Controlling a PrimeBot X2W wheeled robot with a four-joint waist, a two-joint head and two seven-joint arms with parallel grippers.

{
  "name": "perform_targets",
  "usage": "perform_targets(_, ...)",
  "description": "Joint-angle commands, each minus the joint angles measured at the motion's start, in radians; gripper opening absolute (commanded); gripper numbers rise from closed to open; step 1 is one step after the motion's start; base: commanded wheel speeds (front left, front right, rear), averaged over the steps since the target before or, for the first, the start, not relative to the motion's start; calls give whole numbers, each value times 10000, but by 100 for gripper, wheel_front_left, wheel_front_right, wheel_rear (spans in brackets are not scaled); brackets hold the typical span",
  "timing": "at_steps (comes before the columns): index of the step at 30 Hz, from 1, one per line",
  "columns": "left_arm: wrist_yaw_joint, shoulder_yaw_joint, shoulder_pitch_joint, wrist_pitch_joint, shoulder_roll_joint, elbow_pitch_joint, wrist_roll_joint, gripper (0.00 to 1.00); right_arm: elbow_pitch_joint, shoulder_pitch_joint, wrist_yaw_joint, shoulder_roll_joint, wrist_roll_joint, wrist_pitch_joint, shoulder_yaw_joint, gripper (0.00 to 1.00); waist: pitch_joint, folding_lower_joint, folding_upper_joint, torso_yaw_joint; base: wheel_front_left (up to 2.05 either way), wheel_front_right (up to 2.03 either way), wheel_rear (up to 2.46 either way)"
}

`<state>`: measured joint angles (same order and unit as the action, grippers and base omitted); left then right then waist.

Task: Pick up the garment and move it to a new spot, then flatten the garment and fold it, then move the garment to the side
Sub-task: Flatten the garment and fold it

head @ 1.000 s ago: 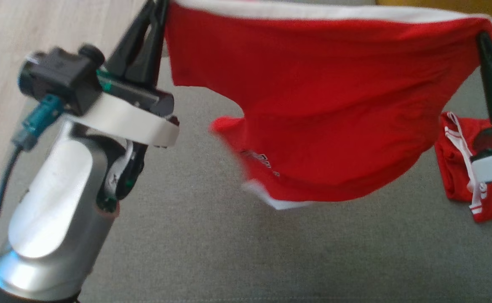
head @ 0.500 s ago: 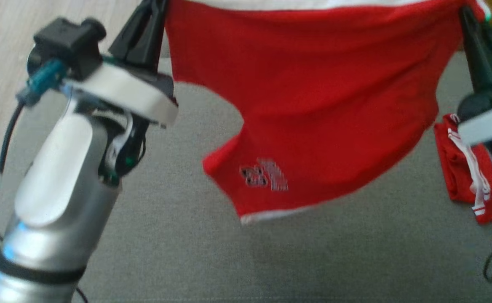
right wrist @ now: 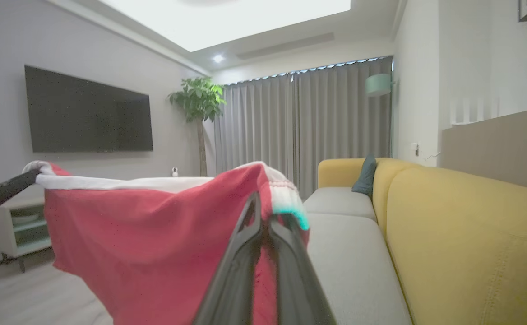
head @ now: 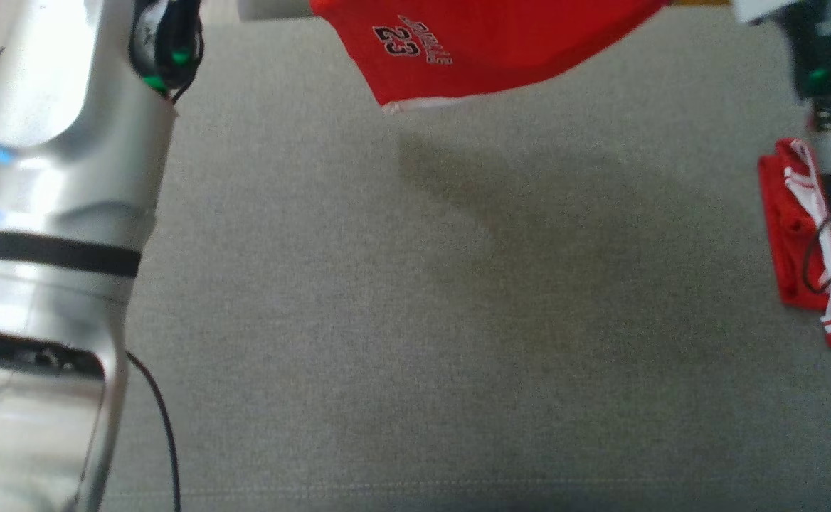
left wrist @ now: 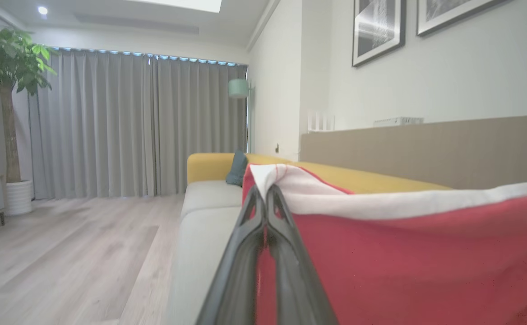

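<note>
Garment (head: 479,50), red with a white hem, hangs stretched between my left claw (left wrist: 265,194) and right claw (right wrist: 263,210), both pinched shut on its white band, held farther forward above the grey sofa seat (head: 415,320) than a second ago, number 23 now legible.

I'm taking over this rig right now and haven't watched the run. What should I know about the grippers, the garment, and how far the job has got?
Left gripper: shut on the white-trimmed edge of the red garment.
Right gripper: shut on the other end of that edge.
Garment: in the air, stretched between both grippers above the grey sofa seat. Its lower hem hangs clear of the seat.
A second red garment lies on the seat, at the robot's right.
Done: pickup.
Left: lay it down at a new spot, flatten it, fold it, move it aside.
</note>
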<state>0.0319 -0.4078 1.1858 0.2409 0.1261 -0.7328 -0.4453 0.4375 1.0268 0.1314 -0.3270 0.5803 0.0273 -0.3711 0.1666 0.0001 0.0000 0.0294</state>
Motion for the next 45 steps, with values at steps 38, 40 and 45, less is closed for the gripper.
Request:
perform_targets(38, -253, 2450, -9235, -32, -327, 3418, 475, 0, -2228, -8459, -7, -528, 378, 1747, -1461, 0, 377, -1, 0, 96, 0, 0, 0)
perform_targets(40, -440, 2488, -9941, -334, -207, 4047, 440, 0, -2769, -9223, -7, -450, 133, 1363, -1158, 0, 123, -1, 0, 56, 0, 0, 0)
perform_targets(45, -949, 2554, -11358, -1125, 1, 5546, 412, 0, -3937, -10625, -7, -175, -211, 591, -654, 0, -264, -1, 0, 7, 0, 0, 0)
